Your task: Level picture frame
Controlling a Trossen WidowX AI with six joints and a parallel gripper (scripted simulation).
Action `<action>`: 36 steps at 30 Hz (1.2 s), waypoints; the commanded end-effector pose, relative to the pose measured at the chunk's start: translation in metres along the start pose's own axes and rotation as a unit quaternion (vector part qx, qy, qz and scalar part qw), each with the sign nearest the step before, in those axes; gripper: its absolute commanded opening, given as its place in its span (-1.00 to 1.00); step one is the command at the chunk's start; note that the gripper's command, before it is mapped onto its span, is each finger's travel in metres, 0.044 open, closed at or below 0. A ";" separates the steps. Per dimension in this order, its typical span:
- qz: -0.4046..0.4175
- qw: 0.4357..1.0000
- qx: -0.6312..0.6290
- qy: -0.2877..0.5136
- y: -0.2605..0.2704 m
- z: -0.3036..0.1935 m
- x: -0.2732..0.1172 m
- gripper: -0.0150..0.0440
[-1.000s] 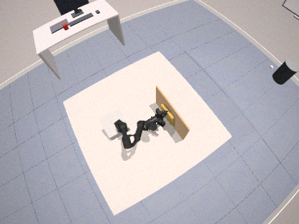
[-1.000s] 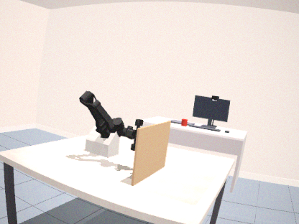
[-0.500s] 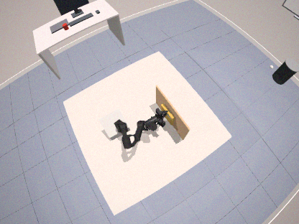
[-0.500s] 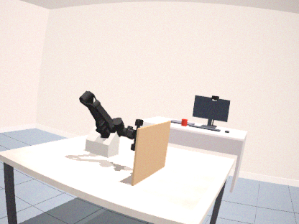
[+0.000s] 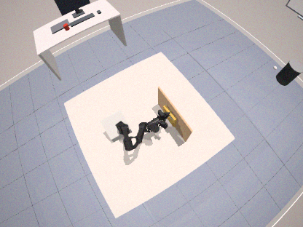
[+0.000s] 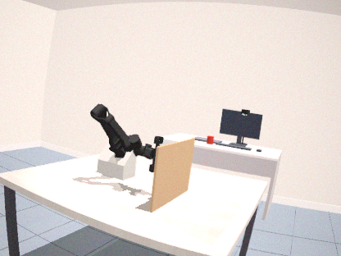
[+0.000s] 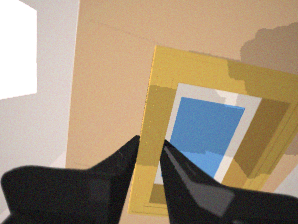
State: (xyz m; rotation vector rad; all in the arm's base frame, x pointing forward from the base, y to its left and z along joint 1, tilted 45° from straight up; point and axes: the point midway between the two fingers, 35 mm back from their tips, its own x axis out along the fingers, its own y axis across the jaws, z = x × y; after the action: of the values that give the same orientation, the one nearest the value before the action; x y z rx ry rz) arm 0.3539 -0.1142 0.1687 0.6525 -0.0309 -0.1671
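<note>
The picture frame (image 5: 172, 117) (image 7: 200, 67), yellow with a white mat and a blue picture, is against the upright wooden board (image 5: 182, 127) (image 6: 174, 174) (image 7: 110, 65). In the wrist view its top edge slopes down to the right, and its left side leans more than the board's left edge. My gripper (image 5: 167, 116) (image 7: 149, 141) is shut on the frame's left side bar, one finger outside and one over the inner side. In the exterior view the board hides the frame and the fingertips. The screw and the notched strip are hidden.
The board stands on the white table (image 5: 120, 196) (image 6: 82, 197), in front of the arm's pale base block (image 6: 116, 169). A desk (image 5: 84, 27) (image 6: 229, 162) with a monitor, a keyboard and a red cup (image 5: 66, 27) (image 6: 210, 139) stands away from the table.
</note>
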 end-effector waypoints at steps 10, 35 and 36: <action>0.012 1.000 0.000 -0.004 0.007 0.008 0.000 -0.49; 0.012 1.000 0.000 -0.004 0.005 0.009 0.000 -0.49; 0.012 1.000 0.000 -0.004 0.005 0.009 0.000 -0.49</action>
State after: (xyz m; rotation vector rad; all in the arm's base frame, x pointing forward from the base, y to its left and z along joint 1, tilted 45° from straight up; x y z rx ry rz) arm 0.3528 -0.1177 0.1745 0.6512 -0.0356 -0.1652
